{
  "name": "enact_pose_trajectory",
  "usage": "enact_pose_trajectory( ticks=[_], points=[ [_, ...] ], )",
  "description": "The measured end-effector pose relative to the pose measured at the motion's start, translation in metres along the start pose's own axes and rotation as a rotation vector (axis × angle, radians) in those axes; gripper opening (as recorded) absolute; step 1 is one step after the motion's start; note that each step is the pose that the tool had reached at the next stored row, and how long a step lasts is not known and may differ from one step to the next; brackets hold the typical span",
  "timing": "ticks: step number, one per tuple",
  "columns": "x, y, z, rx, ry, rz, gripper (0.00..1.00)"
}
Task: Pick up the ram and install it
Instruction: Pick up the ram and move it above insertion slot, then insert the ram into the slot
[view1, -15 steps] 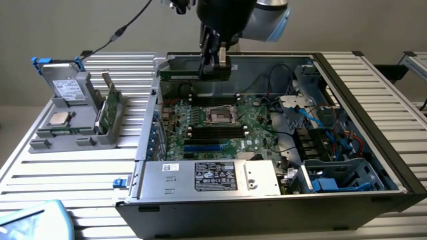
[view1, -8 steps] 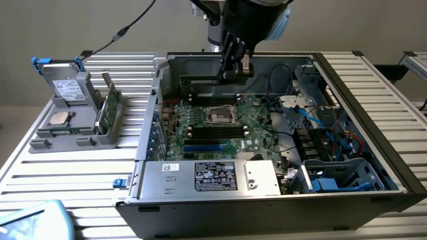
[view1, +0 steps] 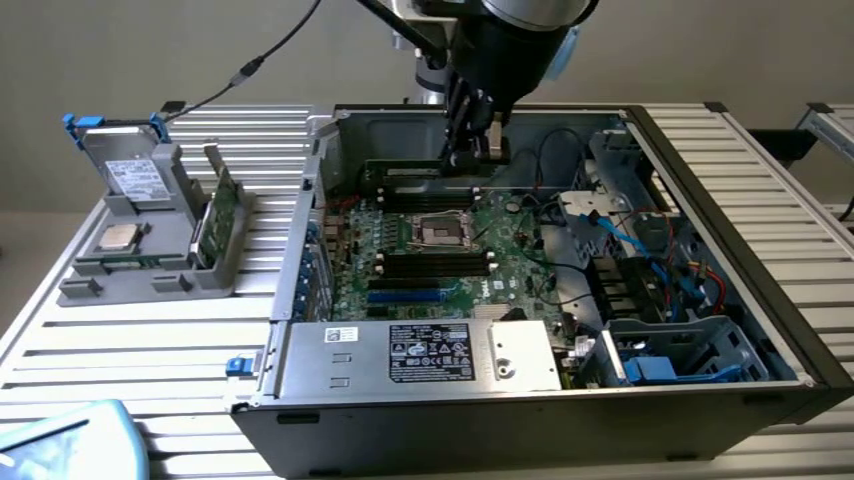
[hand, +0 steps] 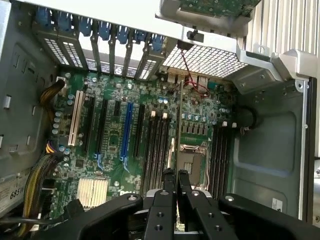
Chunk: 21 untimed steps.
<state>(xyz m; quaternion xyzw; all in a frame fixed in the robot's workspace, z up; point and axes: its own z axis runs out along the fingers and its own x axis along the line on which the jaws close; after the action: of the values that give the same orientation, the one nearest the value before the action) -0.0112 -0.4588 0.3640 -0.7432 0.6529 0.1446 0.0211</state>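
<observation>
At the exterior view's left, a grey plastic parts holder (view1: 120, 285) stands on the slatted table with a taller green card (view1: 220, 215) upright in it. Further right, inside the open black computer case (view1: 534, 440), the black gripper (view1: 474, 152) is clamped on the ram (view1: 407, 170). This thin dark-green stick is held level above the green motherboard (view1: 400, 235), near the black memory slots (view1: 427, 197) and not seated. If it goes down askew or off the slot's line, it could jam, bend or slip.
</observation>
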Motion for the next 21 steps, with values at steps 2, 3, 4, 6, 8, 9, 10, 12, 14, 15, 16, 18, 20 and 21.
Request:
enact_pose_trajectory(
  ticks=[2, 3, 4, 6, 8, 9, 10, 12, 14, 15, 16, 18, 20, 21],
  points=[
    [0.000, -0.0004, 0.0023, -0.0010, 0.0078, 0.002, 0.14],
    [0.001, -0.0005, 0.0031, -0.0018, 0.0133, 0.003, 0.14],
    [0.001, -0.0007, 0.0040, -0.0026, 0.0195, 0.004, 0.14],
    [0.000, -0.0010, 0.0054, -0.0049, 0.0347, 0.007, 0.14],
    [-0.001, -0.0015, 0.0071, -0.0070, 0.0485, 0.010, 0.14],
    [-0.002, -0.0018, 0.0083, -0.0076, 0.0533, 0.011, 0.14],
    [-0.003, -0.0022, 0.0099, -0.0080, 0.0565, 0.011, 0.14],
    [-0.006, -0.0033, 0.0136, -0.0083, 0.0589, 0.012, 0.14],
    [-0.009, -0.0045, 0.0176, -0.0085, 0.0606, 0.012, 0.14],
    [-0.010, -0.0052, 0.0197, -0.0087, 0.0620, 0.013, 0.14],
    [-0.011, -0.0057, 0.0214, -0.0090, 0.0645, 0.013, 0.14],
    [-0.013, -0.0064, 0.0239, -0.0110, 0.0735, 0.015, 0.14],
    [-0.014, -0.0069, 0.0255, -0.0132, 0.0876, 0.018, 0.14],
    [-0.014, -0.0071, 0.0263, -0.0141, 0.0958, 0.020, 0.14]
  ],
)
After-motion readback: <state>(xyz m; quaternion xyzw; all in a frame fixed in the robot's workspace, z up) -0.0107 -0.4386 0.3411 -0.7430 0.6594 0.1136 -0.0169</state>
